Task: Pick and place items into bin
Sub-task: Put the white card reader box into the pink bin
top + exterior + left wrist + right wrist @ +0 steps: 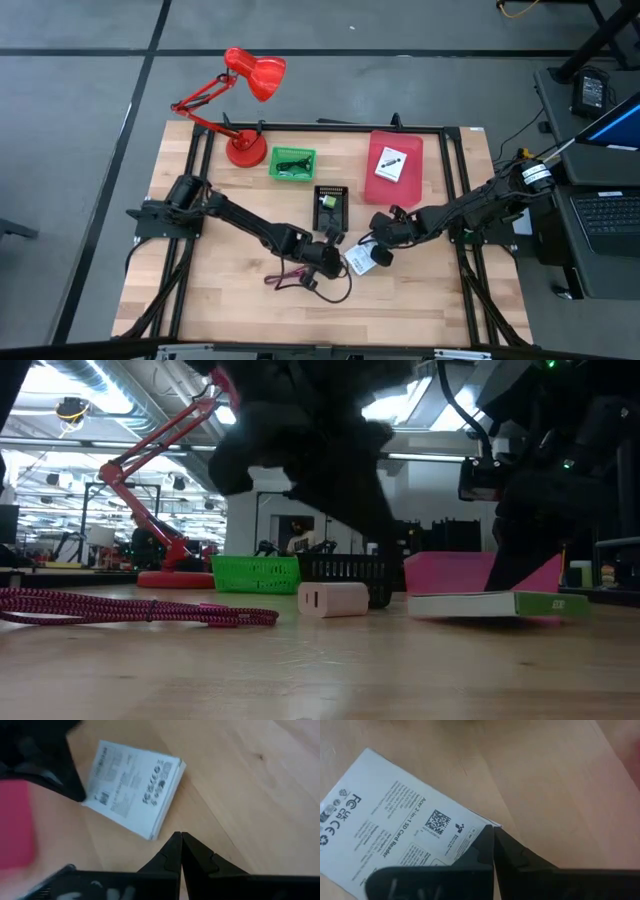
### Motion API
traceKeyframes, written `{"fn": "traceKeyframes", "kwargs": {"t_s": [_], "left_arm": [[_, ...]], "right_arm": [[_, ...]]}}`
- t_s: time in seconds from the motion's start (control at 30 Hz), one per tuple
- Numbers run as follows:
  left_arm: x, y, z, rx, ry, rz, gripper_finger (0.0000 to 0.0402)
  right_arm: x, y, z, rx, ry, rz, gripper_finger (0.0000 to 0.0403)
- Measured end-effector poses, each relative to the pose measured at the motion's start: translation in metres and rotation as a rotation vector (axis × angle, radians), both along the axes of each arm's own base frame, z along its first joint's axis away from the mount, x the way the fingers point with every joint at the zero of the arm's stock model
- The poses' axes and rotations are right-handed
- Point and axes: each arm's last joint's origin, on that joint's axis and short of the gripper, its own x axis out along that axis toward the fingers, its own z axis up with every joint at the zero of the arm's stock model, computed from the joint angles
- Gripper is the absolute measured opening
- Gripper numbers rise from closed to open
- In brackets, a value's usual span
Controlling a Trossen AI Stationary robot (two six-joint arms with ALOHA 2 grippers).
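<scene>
Two arms meet near the middle of the table [230, 310] in the high view. Left gripper [335, 258] and right gripper [379, 252] flank a white packet [359, 262] lying flat on the wood. A maroon cord [285, 277] lies just beside the left gripper. Farther back: green basket [291, 163], black basket [331, 207], pink bin [395, 167] with a second white packet [390, 163] on it, red lamp [247, 100].

Low view: maroon cord [130, 608] runs along the table, a small white cube [334, 599] sits near the black basket [345, 570], the packet [495, 604] lies flat in front of the pink bin [450, 572].

Left wrist view: left gripper [180, 840] clenched, empty, tips near the packet's [132, 787] edge, not touching.

Right wrist view: right gripper [493, 834] clenched, empty, tips over the packet's [395, 835] corner; contact unclear.
</scene>
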Motion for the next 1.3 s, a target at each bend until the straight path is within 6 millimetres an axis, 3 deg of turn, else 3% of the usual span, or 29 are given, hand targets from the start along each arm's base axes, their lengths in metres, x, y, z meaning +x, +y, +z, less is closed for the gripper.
{"fn": "traceKeyframes", "kwargs": {"t_s": [0.43, 0.77, 0.97, 1.3], "left_arm": [[-0.008, -0.026, 0.008, 0.062, -0.069, -0.003, 0.0011], [-0.007, -0.036, 0.012, 0.084, -0.152, 0.020, 0.0073], [-0.015, -0.054, 0.013, 0.134, -0.179, 0.023, 0.0114], [-0.018, -0.075, 0.011, 0.140, -0.257, 0.023, 0.0130]], "right_arm": [[-0.001, 0.000, -0.001, 0.027, 0.009, -0.035, 0.0000], [-0.001, 0.000, -0.001, 0.043, 0.008, -0.047, 0.0000], [-0.001, 0.000, -0.001, 0.050, 0.006, -0.060, 0.0000], [-0.001, 0.001, -0.001, 0.096, 0.001, -0.125, 0.0000]]}}
